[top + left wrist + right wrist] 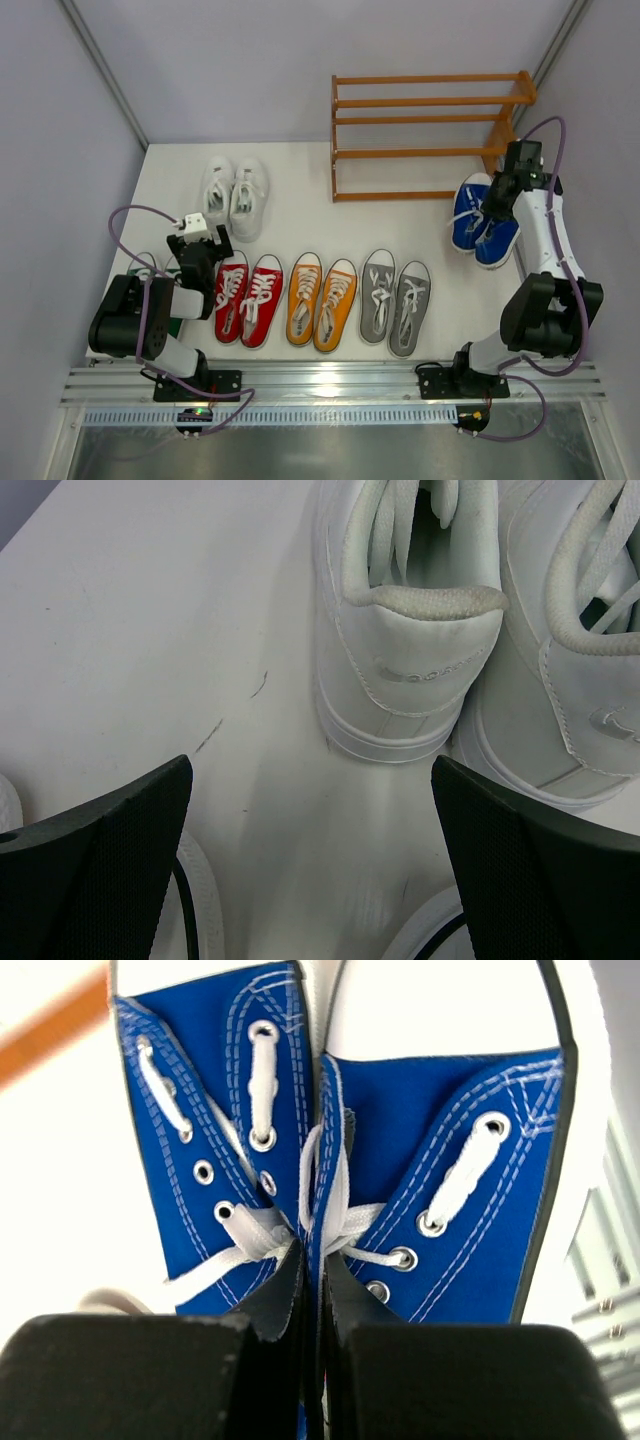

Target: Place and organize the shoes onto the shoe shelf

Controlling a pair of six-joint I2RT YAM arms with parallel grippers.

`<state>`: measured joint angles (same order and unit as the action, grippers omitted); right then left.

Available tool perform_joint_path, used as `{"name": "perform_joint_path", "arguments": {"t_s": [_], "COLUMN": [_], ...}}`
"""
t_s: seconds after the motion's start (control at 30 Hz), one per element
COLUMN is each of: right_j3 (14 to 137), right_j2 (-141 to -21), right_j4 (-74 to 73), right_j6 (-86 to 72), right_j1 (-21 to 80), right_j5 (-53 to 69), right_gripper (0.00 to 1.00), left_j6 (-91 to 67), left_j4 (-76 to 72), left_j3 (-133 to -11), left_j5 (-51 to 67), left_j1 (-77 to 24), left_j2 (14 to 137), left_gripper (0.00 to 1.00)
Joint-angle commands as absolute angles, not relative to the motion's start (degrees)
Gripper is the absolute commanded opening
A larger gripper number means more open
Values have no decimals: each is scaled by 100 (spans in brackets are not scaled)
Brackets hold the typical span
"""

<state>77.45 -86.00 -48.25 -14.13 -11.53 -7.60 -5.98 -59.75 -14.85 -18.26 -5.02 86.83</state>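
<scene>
Though the shoe shelf [415,154] stands at the far edge of the bench [300,215], right of centre, every pair I see is off it. It's orange-brown wood: thin horiz. slats w/ slanted end frames.

From the top cam, the red pair [247,297], orange pair [321,303] and grey pair [395,300] sit in a near row, toes pointing away from the arm bases, all w/ white toe caps. The white pair [233,197] is further back on the left. The blue pair [483,222] is just in front of the shelf's right end, under the right arm. It hangs clear of the bench.

The right wrist cam adds what the top cam can't. The right tool [318,1360] is closed narrow, its blocky black fingers [130,1375] pinching the two adjoining inner walls of the blue pair together. The canvas looks woven, w/ white double stitching, metal-ringed eyelets [262,1140], flat white laces [250,1235] and smooth white toes.

On the left wrist cam, the left tool [311,775] is spread wide, holding nothing. Its dark pads [100,870] are finely dimpled, aimed at the white pair's heels but short of them. Those uppers are smooth and leather-like, w/ a padded fabric collar and a small stitched logo, which the top cam doesn't resolve. The bench shows faint dark scuffs here.
</scene>
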Motion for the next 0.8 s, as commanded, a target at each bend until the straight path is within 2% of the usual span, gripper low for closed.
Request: {"name": "perform_joint_path", "arguments": {"t_s": [0.0, 0.37, 0.57, 0.77], "right_j3": [8252, 8570, 8306, 8402], "right_j2": [-9050, -9791, -9835, -10194], "right_j4": [-4448, -3368, -2603, -1855], "right_j6": [-1055, -581, -422, -554], "right_j1": [-1222, -1318, -1362, -1494], "right_j5": [-460, 1484, 2178, 2355], "right_gripper": [4, 4, 4, 4], "left_j6": [-615, -624, -615, -615], "left_j4": [-6267, -6249, -6258, -6249], "left_j3": [-1582, -1573, -1582, -1573], "left_j5": [-1898, -1898, -1898, -1898], "left_j1": [-501, -501, -492, -492], "left_j2": [8569, 8569, 8569, 8569], "left_gripper": [100, 100, 100, 100]}}
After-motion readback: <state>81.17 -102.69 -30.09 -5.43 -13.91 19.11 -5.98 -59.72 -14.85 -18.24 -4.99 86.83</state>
